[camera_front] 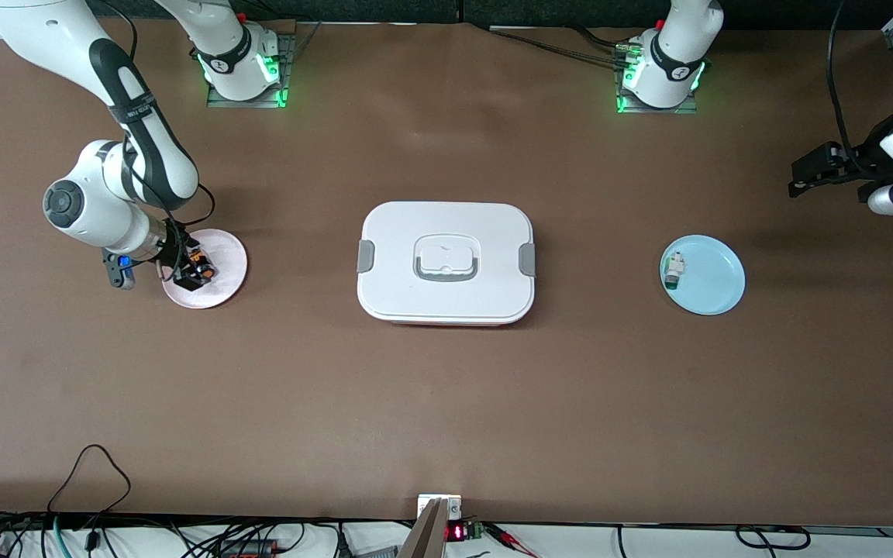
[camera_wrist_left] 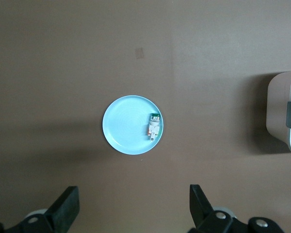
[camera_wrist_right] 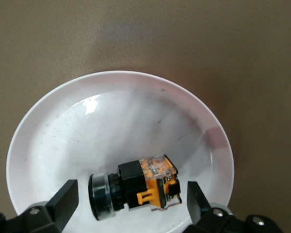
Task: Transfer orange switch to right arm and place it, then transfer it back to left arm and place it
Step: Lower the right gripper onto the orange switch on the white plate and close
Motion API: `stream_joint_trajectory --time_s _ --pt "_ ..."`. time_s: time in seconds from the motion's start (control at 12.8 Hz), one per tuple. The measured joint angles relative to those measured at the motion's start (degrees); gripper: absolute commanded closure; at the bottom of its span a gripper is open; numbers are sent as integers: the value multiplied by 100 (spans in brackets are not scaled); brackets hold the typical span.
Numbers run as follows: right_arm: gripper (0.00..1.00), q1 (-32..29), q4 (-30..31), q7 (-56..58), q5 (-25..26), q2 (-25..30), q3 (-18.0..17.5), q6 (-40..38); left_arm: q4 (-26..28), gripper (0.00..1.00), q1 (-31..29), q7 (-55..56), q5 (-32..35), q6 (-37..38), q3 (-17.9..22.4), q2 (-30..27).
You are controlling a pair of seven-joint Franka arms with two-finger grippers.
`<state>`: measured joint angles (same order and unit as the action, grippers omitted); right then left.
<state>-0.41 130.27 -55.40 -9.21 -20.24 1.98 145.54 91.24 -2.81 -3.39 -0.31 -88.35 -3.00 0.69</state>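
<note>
Right gripper (camera_wrist_right: 128,199): jaws are standing spread on either side of the orange switch (camera_wrist_right: 136,187), not pinching it; the switch is lying on its side on the pink plate (camera_front: 222,288) toward the right arm's end of the table (camera_front: 446,403). Left gripper (camera_wrist_left: 131,211): jaws are standing spread, hovering near the blue plate (camera_wrist_left: 123,126), which is carrying a small white part (camera_wrist_left: 153,126). The box (camera_front: 446,262) is sitting between the plates.

A white part (camera_wrist_left: 153,127) is seen lying on the blue plate (camera_wrist_left: 123,126), framed by the left gripper's (camera_wrist_left: 134,213) spread fingers (camera_wrist_left: 65,208).
</note>
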Motion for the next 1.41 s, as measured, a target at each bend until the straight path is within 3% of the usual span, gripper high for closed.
stream_joint_trajectory --time_s 0.63,0.78,0.94,1.25,1.41 --pt "3 0 13 299 -2 -39 -20 -30 0 0 -1 0 0 0 0 0" --pt "16 0 14 310 -2 -43 -22 -30 0 0 -1 0 0 0 0 0" --pt "36 0 19 398 -3 -45 -22 -32 0 0 -1 0 0 0 0 0" --pt "62 0 19 462 -4 -38 -25 -41 0 0 -1 0 0 0 0 0" --pt "67 -3 14 481 -4 -33 -46 -44 0 0 -1 0 0 0 0 0"
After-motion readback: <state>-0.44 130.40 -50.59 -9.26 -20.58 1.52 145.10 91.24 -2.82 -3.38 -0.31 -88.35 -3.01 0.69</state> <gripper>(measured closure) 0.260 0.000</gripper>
